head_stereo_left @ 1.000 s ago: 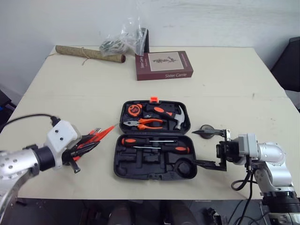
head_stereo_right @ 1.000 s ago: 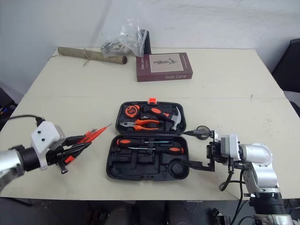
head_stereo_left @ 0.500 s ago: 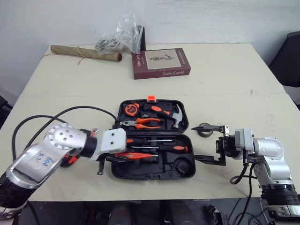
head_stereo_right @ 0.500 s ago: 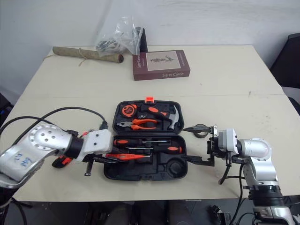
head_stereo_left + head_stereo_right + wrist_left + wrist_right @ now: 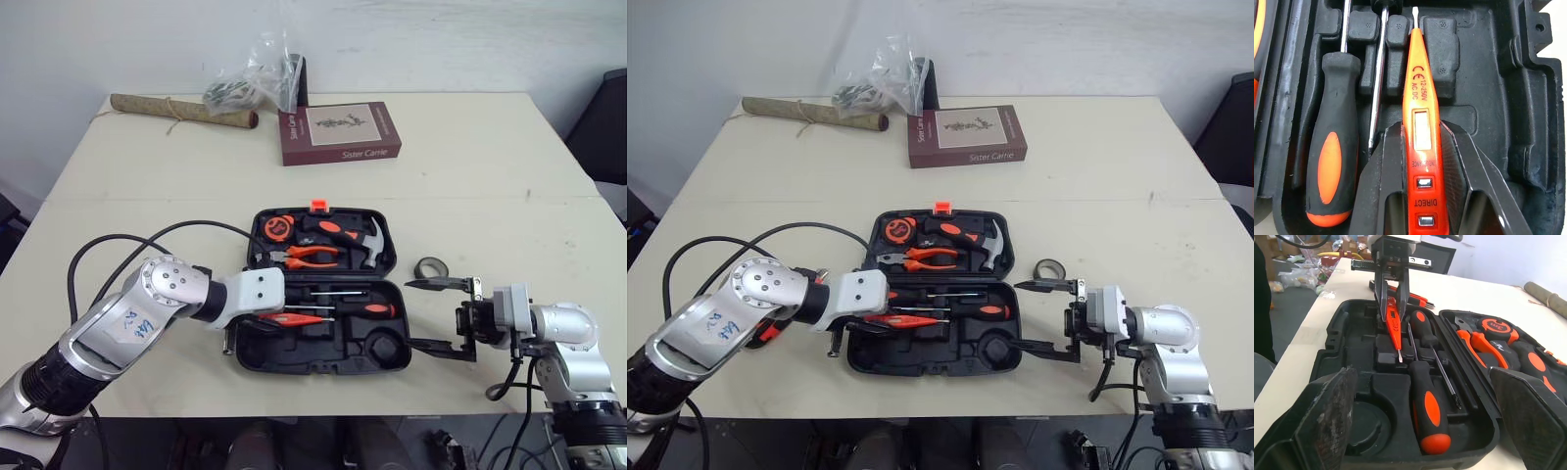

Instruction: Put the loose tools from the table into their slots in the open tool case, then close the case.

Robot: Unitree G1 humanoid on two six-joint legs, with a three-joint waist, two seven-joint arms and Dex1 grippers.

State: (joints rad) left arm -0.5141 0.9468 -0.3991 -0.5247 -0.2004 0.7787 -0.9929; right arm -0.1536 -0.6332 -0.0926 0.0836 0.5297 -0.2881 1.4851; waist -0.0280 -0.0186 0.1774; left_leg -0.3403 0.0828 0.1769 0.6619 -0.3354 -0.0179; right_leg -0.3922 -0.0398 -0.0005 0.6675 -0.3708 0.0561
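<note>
Left wrist view showed the left tool (image 5: 1421, 132) pinching an orange tester pen (image 5: 1418, 88) by its rear half. The pen's blade pointed along the moulded grooves in the near half of the open case (image 5: 304, 348). It hung just beside the thin shaft of one screwdriver (image 5: 1378, 73), with a fatter black-and-orange screwdriver (image 5: 1332, 161) seated one groove further over.

To seat it well, the pen probably needed to stay parallel to those shafts and go down level, not tip first. It would want pressing until the body sat between the raised blocks, and only then letting go. A skewed descent might ride up on the ridges or nudge the thin screwdriver out of its groove.

Off the case's right end, the right tool (image 5: 438, 314) hovered with its fingers spread wide, gripping nothing. A roll of tape (image 5: 428, 267) lay on the counter (image 5: 490, 196) just behind it, which looked like the next loose item.

Further back, the far half held pliers (image 5: 312, 257) and a hammer (image 5: 372, 245). A book (image 5: 338, 134) lay well beyond.
</note>
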